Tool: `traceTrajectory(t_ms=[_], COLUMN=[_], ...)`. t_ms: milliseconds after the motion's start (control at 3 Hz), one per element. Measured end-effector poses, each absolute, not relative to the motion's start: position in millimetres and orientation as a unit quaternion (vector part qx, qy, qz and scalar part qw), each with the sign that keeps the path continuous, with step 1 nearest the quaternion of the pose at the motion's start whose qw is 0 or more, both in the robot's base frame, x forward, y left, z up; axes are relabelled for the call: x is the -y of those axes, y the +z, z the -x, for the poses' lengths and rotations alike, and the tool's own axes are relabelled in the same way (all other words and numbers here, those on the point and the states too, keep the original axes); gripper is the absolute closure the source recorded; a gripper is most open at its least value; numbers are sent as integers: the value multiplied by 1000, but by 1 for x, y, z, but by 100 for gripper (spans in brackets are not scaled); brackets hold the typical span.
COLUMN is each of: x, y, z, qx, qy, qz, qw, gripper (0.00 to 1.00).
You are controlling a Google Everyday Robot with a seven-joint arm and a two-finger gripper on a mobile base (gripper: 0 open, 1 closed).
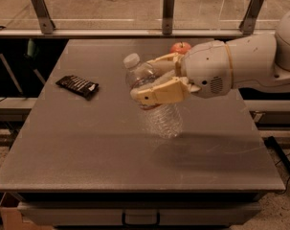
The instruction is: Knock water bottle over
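The water bottle (159, 114) is clear and ribbed with a white cap (131, 60). It leans with its cap toward the upper left, over the middle of the grey table (87, 143). My gripper (142, 79) comes in from the right and is shut on the bottle's upper half, one tan finger (159, 92) in front and one behind it. The bottle's base hangs low, and its shadow lies on the table a little below and to the right.
A red apple (181, 47) sits at the back of the table, partly hidden behind my gripper. A dark snack packet (77, 85) lies at the left. A railing with metal posts (168, 6) runs behind the table's far edge.
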State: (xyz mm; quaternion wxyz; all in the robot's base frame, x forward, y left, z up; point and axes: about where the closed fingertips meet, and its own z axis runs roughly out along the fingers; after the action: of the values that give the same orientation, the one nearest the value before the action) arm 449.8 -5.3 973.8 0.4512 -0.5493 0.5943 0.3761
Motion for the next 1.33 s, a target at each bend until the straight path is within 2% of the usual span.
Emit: traceTrajectory(t_ms=[667,1000,1333], x=[-11,-14,-13], y=[963,912,877], z=[-502,-548,-569], qx=[-624,-662,-679], qy=[308,267,258], qz=[591,613,616], qw=[407,339,305], gripper=[100,99,77])
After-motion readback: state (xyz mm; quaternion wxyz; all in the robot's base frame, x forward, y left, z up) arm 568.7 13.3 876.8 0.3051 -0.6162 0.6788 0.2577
